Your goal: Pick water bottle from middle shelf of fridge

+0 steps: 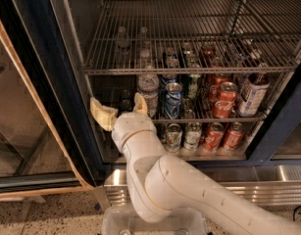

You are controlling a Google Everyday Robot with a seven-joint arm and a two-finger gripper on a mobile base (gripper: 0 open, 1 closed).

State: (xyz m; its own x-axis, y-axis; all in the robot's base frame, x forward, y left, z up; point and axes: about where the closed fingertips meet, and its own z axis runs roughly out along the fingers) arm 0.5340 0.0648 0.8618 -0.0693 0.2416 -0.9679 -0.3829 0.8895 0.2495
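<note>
The water bottle [149, 89], clear and ribbed, stands at the left front of the middle shelf [216, 119] of the fridge [66, 89], next to a blue soda can [172, 101]. My gripper [121, 107] is open in front of the shelf's left end, just left of and slightly below the bottle. Its right finger [140, 104] is close to the bottle's lower left side and its left finger [102, 113] is near the fridge's left wall. It holds nothing. My white arm hides part of the lower shelf.
Red cola cans [223, 100] and a dark bottle [250, 94] stand to the right on the same shelf. More cans [193, 134] stand on the lowest shelf. An upper wire rack [189, 70] is just above the bottle. The open glass door [22, 131] is at left, the steel base panel [287, 173] below.
</note>
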